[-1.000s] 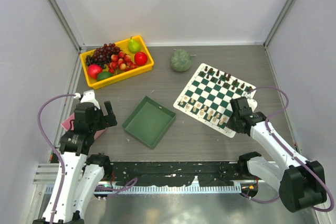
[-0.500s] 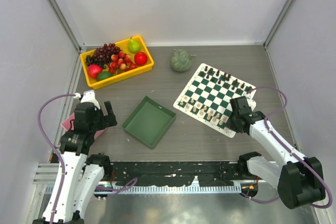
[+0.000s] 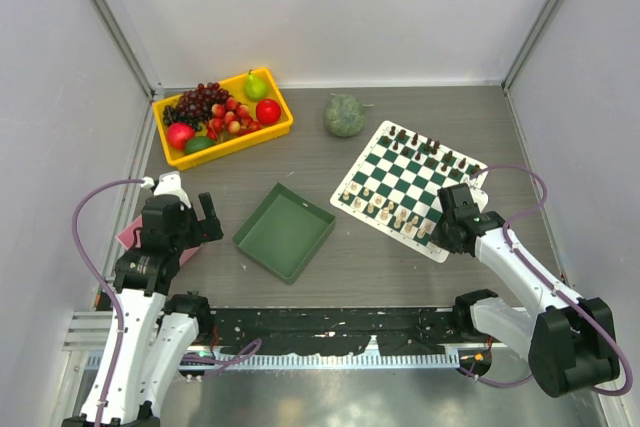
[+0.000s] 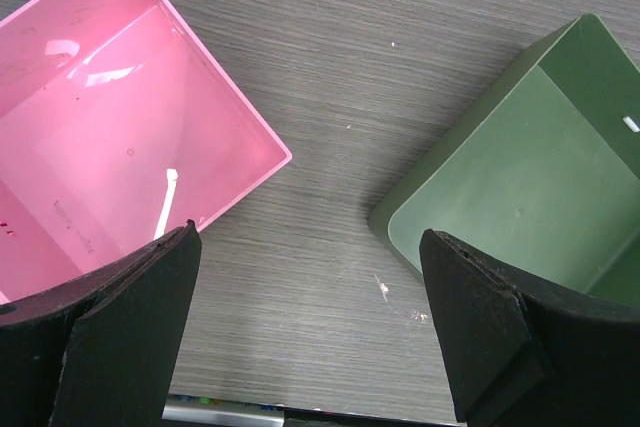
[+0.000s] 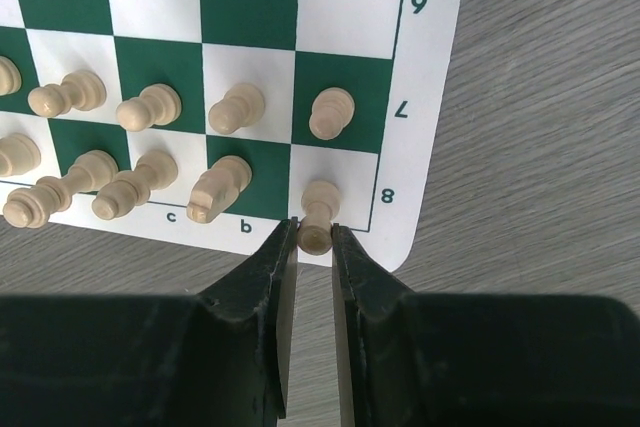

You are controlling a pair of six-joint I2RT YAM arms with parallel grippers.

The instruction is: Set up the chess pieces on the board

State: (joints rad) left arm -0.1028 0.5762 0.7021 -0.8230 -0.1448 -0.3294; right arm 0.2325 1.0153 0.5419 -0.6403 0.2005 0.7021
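The board (image 3: 385,162) lies at the right, a green and white checkered mat, tilted. Cream chess pieces (image 5: 237,105) stand in two rows along its near edge, and dark pieces (image 3: 420,142) line the far edge. My right gripper (image 5: 315,232) is at the board's near right corner (image 3: 447,222), shut on the head of a cream piece (image 5: 320,202). That piece stands upright on the white corner square. My left gripper (image 4: 308,237) hangs open over bare table at the left (image 3: 205,219), with nothing between its fingers.
A green tray (image 3: 285,232) sits mid-table, with a pink tray (image 4: 110,137) under my left arm. A yellow tray (image 3: 230,147) of fruit stands at the back left. A green melon (image 3: 345,115) lies behind the board.
Almost nothing: the right arm has shifted very slightly and its grip on the corner piece is unchanged. The left arm has not moved.
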